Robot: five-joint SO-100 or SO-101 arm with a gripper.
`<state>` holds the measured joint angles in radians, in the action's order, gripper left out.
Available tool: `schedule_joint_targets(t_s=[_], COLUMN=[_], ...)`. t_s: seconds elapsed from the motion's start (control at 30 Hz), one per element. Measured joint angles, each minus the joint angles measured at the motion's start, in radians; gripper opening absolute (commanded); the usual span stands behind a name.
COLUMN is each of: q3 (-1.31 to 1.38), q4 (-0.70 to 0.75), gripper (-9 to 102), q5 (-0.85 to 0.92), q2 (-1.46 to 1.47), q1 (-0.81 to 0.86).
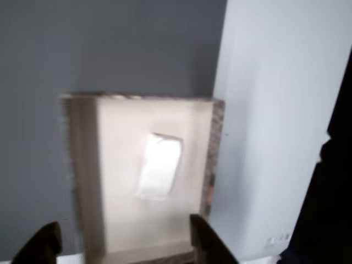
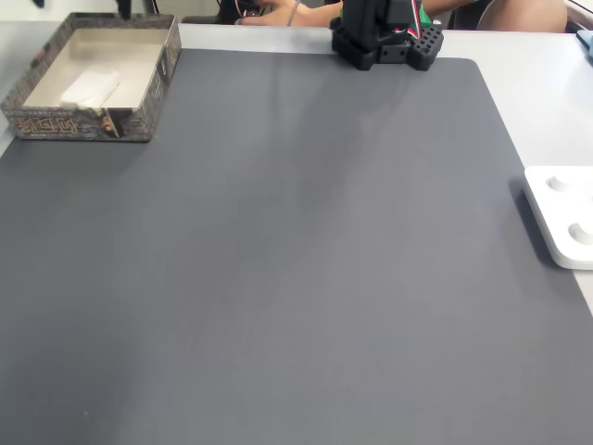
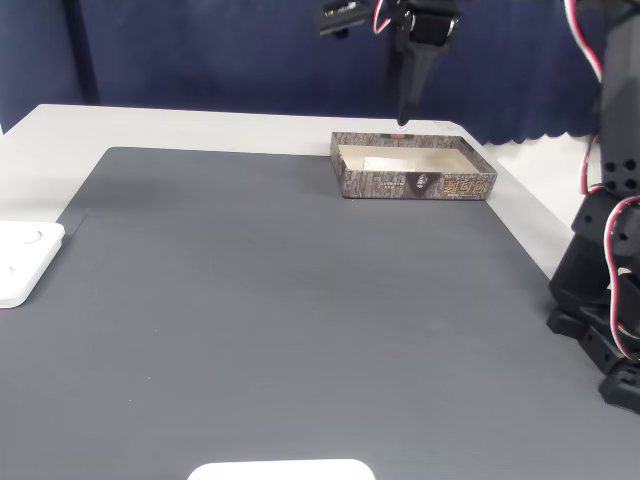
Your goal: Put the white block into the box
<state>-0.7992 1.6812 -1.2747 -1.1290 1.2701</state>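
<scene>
**benchbot:** White block [image 1: 160, 166] was lying flat on the cream floor of the box [image 1: 211, 159] when I looked down through my own camera. Nearest to the lens were my two dark fingertips [image 1: 206, 239] poking in at the bottom edge, spread wide either side of the box floor, with nothing between them. So my gripper [image 1: 124, 242] was open and empty, hanging above the box, apart from the block.

**mat_watcher:** And where was the box on the table?

**benchbot:** In a fixed view, closest to the camera was plain grey mat [image 2: 296, 278], with a flat white device [image 2: 561, 215] at its right edge. Farther back, the box [image 2: 79, 125] sat at the far-left corner of the mat, block [image 2: 90, 88] inside near its front wall. My black base [image 2: 384, 42] was at the far edge.

**mat_watcher:** Did the side camera agree?

**benchbot:** Yep. In a fixed view, the box [image 3: 415, 184] sat on the far part of the mat and my gripper [image 3: 405, 115] pointed straight down just over its back rim. The block [image 3: 385, 163] was only a pale patch inside from there.
</scene>
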Motion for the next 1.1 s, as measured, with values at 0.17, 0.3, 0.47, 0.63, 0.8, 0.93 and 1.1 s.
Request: schedule_joint_targets(t_s=[0.17,0.3,0.47,0.63,0.8,0.93,1.1], q3=[-0.209,-0.391,-0.554,-0.618,-0.672,-0.713,-0.854], q4=[0.000,0.002,0.002,0.002,-0.012,-0.021,-0.078], gripper=[10,-2,-2,-2,-2,-2,-2], q5=[0.094,0.258,0.503,0.594,0.709,0.778,0.861], q2=[-0.209,-0.382,-0.534,-0.601,-0.615,-0.624,-0.730], q1=[-0.060,-0.155,-0.319,-0.508,-0.752,-0.916,-1.066])
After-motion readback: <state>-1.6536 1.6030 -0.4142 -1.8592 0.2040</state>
